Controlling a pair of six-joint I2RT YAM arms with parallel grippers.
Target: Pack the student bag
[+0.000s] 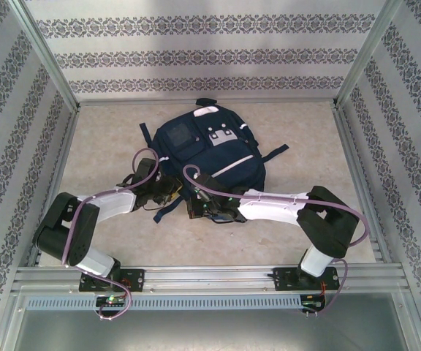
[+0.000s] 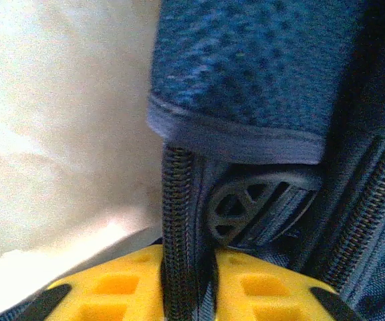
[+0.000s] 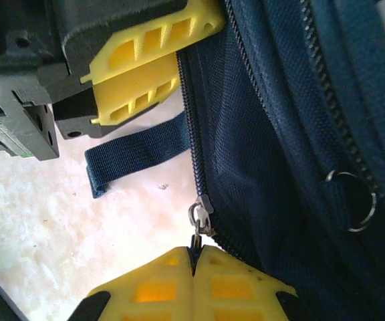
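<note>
At the bottom of the right wrist view, the right gripper point(image 3: 194, 264) is seen fully closed. Its two yellow fingers point(image 3: 239, 287) are pressed together on the metal zipper pull point(image 3: 200, 221). The pull is attached to a zipper track point(image 3: 190, 127) that runs along the edge of the student bag point(image 3: 299, 134). Just beside that track, a dark webbing strap point(image 3: 136, 152) is laid on the pale surface point(image 3: 45, 221). A small metal ring point(image 3: 353, 200) is fixed to the bag's fabric further right.

At the bottom of the left wrist view, the left gripper point(image 2: 182, 284) is shown closing, with a ridge of zipper coil point(image 2: 178, 200) between its yellow fingers. A round rubber tab point(image 2: 252, 207) is positioned just beside the coil. Above it, a flap of blue mesh fabric point(image 2: 246, 67) is seen.

From above, both grippers are found side by side at the near edge of the bag, the left one toward its left corner. The bag is laid flat around the middle of the surface, front pockets upward and its top toward the far patterned wall point(image 1: 196, 55)
</note>
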